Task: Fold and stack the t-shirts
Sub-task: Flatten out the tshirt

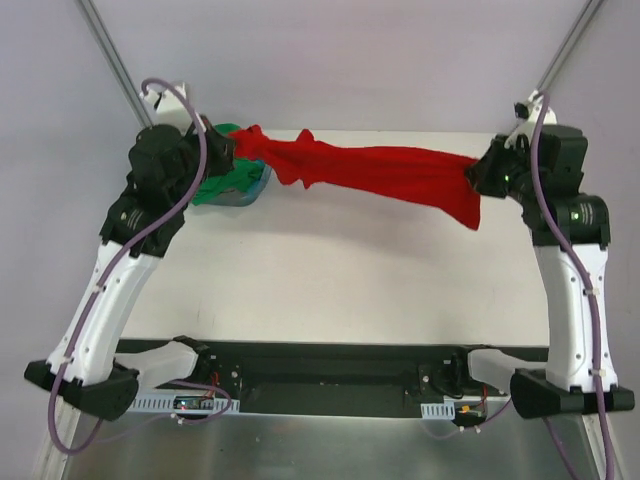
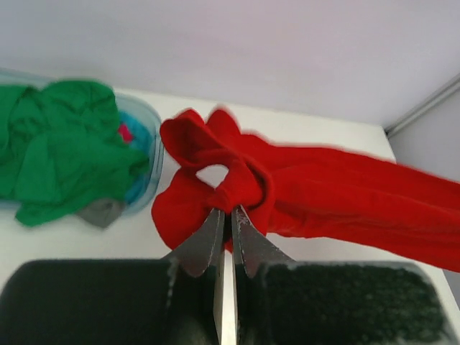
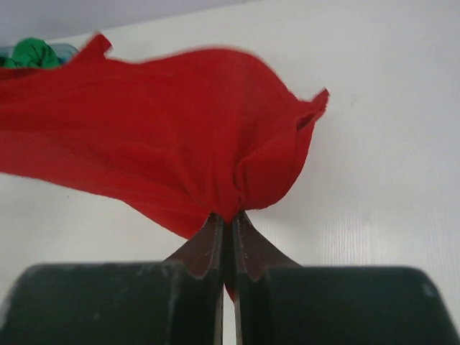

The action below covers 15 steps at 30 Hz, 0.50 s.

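Observation:
A red t-shirt (image 1: 385, 172) hangs stretched in the air between my two grippers, above the far part of the white table (image 1: 330, 270). My left gripper (image 1: 232, 150) is shut on its left end; the wrist view shows the jaws pinching bunched red cloth (image 2: 237, 188). My right gripper (image 1: 478, 172) is shut on its right end, with cloth gathered at the jaws (image 3: 230, 187) and a corner drooping below. A green t-shirt (image 1: 228, 182) lies heaped in a blue bin, also seen in the left wrist view (image 2: 61, 147).
The clear blue bin (image 1: 252, 192) stands at the table's far left and holds the green shirt plus blue, red and grey cloth (image 2: 100, 212). Metal frame poles (image 1: 110, 55) rise at both back corners. The table's near edge (image 1: 330, 343) meets the arm bases.

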Tool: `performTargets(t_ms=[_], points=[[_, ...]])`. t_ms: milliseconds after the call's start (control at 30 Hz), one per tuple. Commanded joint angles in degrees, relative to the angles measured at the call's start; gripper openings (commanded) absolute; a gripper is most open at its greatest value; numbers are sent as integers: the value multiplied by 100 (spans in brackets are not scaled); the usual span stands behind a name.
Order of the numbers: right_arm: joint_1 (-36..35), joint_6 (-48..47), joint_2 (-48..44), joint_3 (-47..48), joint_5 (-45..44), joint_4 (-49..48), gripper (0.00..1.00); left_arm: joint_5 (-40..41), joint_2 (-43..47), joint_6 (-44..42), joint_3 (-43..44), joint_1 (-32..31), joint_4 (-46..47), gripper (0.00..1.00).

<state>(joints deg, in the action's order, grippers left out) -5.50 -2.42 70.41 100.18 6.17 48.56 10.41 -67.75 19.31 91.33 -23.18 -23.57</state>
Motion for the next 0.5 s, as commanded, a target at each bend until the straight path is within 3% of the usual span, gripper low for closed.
performTargets(t_ms=[0,100,200,300,467], points=[[128,407,-1097,-1496,-90,-73,5,-197,954,423,-1420,24,28,0],[128,566,-1696,-3105,111,-434,7,-557,1281,906,-2870,24,28,0],[154,637,-1794,-4074,252,-531,7,-515,1247,1302,-3831,24,37,0],[233,505,-1357,-4375,209,-742,7,-470,660,1224,-3799,33,19,0],[514,418,58,-4086,-178,-1058,7,-469,-798,1146,-2878,94,28,0]])
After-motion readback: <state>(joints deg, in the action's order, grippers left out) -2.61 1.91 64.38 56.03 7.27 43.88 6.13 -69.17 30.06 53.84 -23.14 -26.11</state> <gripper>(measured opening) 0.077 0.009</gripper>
